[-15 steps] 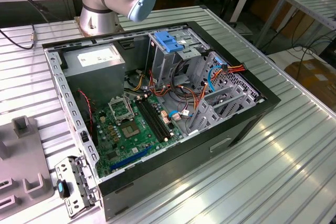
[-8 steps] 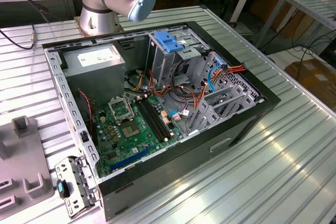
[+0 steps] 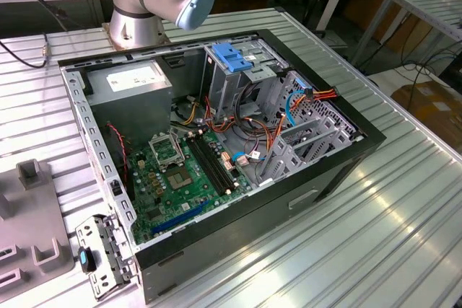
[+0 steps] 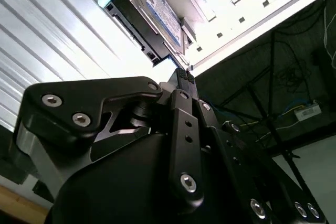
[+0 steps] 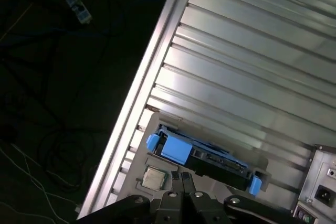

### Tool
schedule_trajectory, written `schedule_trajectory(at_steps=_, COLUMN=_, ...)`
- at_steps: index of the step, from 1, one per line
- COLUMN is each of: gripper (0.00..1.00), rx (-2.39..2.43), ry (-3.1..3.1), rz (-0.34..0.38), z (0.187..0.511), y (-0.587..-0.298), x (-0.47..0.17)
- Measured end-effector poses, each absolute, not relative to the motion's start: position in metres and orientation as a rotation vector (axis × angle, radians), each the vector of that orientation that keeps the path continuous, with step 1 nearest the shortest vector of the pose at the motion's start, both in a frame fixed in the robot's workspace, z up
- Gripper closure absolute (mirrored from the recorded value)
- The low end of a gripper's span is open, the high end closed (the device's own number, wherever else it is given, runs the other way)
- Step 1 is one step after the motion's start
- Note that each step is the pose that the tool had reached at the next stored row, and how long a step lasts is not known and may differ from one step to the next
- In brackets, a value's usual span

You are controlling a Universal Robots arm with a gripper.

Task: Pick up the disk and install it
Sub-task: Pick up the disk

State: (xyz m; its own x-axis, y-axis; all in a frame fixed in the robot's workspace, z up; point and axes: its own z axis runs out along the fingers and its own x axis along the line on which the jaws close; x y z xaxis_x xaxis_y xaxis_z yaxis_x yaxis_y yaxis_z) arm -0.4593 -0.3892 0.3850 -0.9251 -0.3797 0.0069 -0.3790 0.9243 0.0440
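Observation:
The disk [image 4: 152,17] is a flat silver drive with a white-and-blue label and blue plastic rails. It sits in a grey fixture on the ribbed metal table [image 4: 58,30], close to the table's edge. In the first wrist view the disk [image 5: 210,157] shows its dark side, with a blue tab at one end. My gripper [image 4: 182,76] hovers just short of the disk, its black fingers pressed together with nothing between them. In the first wrist view the gripper [image 5: 182,176] sits apart from the disk's near side.
An open computer case [image 3: 339,171] lies on the table [image 3: 404,236], with a motherboard [image 3: 188,171], a grey power supply box [image 3: 133,84] and a blue-topped drive cage [image 3: 231,59] inside. A grey fixture [image 3: 29,207] stands at the exterior view's left. A small square chip [image 5: 154,178] sits beside the disk.

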Motion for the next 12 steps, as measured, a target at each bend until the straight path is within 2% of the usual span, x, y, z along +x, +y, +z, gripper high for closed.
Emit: schedule_trajectory(at_steps=12, gripper=0.89, rx=0.866, ry=-3.0, rz=-0.063, z=0.3848, y=-0.3892, x=-0.4593)
